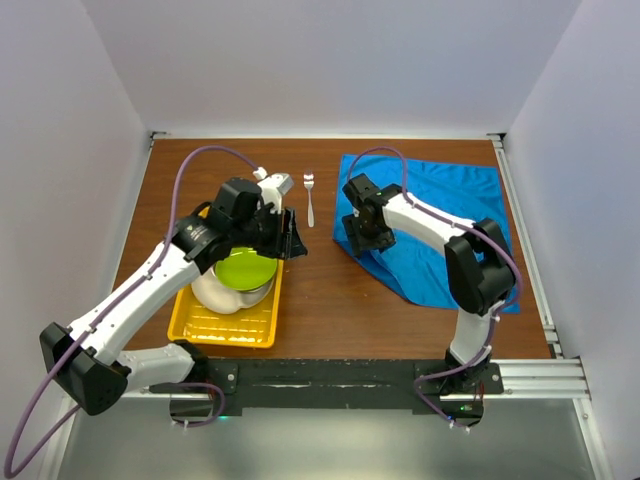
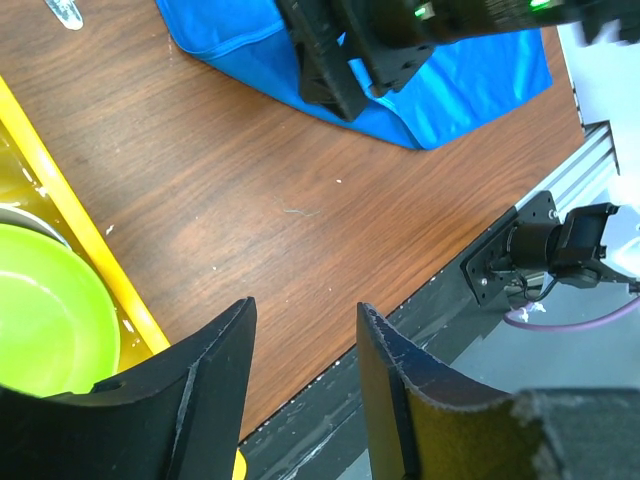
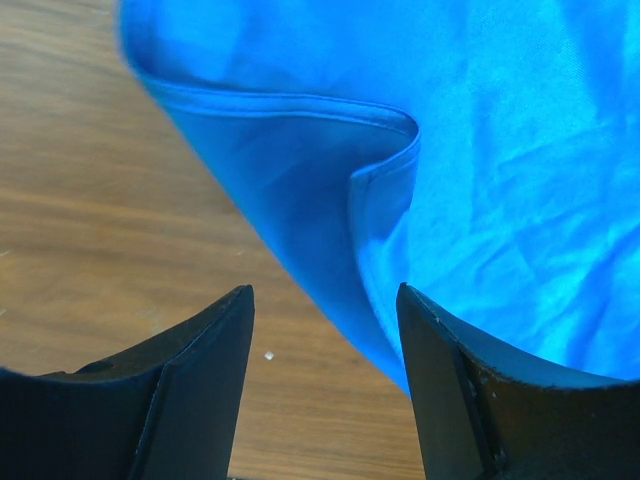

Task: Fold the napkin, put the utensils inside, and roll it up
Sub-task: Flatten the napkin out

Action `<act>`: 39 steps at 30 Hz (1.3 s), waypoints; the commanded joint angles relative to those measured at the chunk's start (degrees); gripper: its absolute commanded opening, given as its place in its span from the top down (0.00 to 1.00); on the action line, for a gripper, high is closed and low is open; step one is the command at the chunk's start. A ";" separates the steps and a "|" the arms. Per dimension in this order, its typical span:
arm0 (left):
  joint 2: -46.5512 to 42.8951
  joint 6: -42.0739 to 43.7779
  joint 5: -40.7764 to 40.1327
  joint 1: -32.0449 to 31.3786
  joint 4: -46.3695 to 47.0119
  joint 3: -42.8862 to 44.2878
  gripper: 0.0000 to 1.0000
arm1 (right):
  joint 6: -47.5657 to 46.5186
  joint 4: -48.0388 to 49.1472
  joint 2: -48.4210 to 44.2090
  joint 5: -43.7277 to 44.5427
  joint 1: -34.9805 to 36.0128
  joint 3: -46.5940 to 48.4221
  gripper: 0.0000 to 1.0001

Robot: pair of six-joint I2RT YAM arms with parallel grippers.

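The napkin (image 1: 450, 185) is bright blue, tray (image 1: 215, 322) yellow, bowl (image 1: 245, 270) lime green, fork (image 1: 310, 205) seemingly silver, table (image 1: 340, 300) brown wood-grain.

The table (image 1: 330, 300) is brown wood grain. Three items lie directly on it. The yellow tray (image 1: 210, 325) sits just left of the left claw (image 1: 292, 240) and extends toward the near edge. The fork (image 1: 309, 200) lies on bare wood between the two claws, slightly beyond them, tines toward the far edge. The napkin (image 1: 440, 200) is spread beneath the right claw (image 1: 358, 240) and out to its right, with its edge turned over under the claw.
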 commanded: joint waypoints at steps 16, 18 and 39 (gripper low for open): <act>-2.40 -1.96 1.19 1.60 1.60 -1.85 0.47 | -3.50 -1.27 2.91 6.96 0.10 3.91 1.00; -2.22 -2.14 2.15 1.60 2.04 -1.86 0.48 | -3.07 -1.35 0.54 4.33 0.19 3.38 1.00; 0.58 -4.33 1.72 1.95 6.97 -9.42 0.48 | 13.99 10.34 -11.95 -31.03 13.37 -16.31 0.60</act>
